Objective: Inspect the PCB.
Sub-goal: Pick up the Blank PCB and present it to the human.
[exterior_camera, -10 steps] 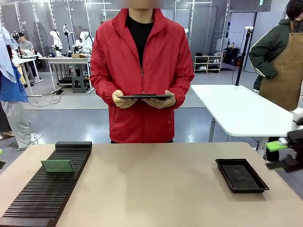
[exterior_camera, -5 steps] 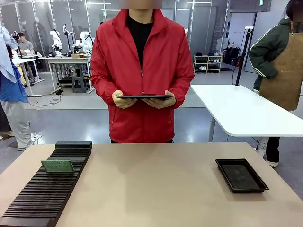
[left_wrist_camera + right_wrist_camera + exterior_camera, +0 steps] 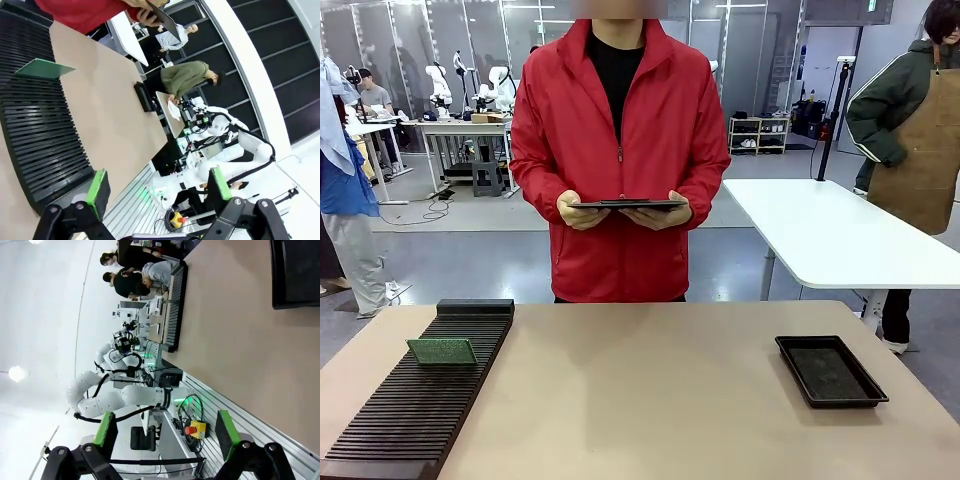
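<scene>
Your left pincer [image 3: 159, 189] is spread wide with nothing between its green pads, hanging off the near left corner of the surface [image 3: 650, 400] and looking along the black slotted rack [image 3: 420, 410]; the PCB [image 3: 442, 351] is propped in that rack's slots toward the far end, touched by nobody, and from the left wrist you see it as a tilted green plate well ahead of the pads; in the middle, across the surface, the person stands with both hands [image 3: 582, 212] under a dark tablet [image 3: 628, 204], well apart from the board; further right the shallow black tray [image 3: 843, 402] lies with nothing in it; your right pincer [image 3: 165, 432] is likewise spread and holds nothing. What has just changed is on that right side: a second ago this pincer stood at the surface's right edge, just beside the tray, and it has since drawn back off the edge, while the board, rack, tray and tablet have not shifted; you should read that, I judge, as the arms being parked and the inspection not yet begun, with the left arm the nearer one for lifting the board out.
</scene>
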Robot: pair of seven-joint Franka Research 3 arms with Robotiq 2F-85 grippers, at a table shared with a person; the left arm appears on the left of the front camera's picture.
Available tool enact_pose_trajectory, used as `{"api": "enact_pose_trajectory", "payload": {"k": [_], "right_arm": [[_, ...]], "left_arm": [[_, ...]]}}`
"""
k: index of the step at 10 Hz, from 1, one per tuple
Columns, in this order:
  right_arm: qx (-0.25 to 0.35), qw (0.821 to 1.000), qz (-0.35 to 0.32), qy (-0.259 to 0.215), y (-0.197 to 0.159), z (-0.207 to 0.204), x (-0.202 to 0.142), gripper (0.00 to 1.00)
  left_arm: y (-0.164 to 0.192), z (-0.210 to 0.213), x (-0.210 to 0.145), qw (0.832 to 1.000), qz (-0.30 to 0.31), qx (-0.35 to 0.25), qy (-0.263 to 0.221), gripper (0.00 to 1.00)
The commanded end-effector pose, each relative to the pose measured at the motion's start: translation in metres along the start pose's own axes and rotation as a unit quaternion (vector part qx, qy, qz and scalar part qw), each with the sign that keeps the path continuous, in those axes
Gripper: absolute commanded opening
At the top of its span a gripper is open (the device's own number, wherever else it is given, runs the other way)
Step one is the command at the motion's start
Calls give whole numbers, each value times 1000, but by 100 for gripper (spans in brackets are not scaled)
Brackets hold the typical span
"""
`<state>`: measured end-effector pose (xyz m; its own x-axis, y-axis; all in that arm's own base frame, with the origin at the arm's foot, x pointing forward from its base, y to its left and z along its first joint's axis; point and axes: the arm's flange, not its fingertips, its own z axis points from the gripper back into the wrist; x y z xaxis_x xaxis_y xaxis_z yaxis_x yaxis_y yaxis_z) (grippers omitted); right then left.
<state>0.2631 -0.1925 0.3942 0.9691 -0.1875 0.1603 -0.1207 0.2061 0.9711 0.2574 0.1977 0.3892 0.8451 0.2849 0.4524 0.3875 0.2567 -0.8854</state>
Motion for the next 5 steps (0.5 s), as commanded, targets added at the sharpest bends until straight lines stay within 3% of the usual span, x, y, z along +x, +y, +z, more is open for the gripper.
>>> {"api": "enact_pose_trajectory", "payload": {"k": [1, 3, 4, 5], "right_arm": [[2, 1000, 19, 5, -1, 4, -2, 100], [2, 1000, 22, 4, -3, -1, 0, 100], [0, 1000, 8, -1, 0, 0, 0, 100], [0, 1000, 8, -1, 0, 0, 0, 100]], "left_arm": [[-10, 1, 10, 1000, 22, -8, 0, 100], [-9, -7, 15, 999, 47, 6, 18, 100], [-8, -14, 16, 998, 46, 46, 25, 100], [-4, -7, 9, 999, 34, 5, 16, 100]]}}
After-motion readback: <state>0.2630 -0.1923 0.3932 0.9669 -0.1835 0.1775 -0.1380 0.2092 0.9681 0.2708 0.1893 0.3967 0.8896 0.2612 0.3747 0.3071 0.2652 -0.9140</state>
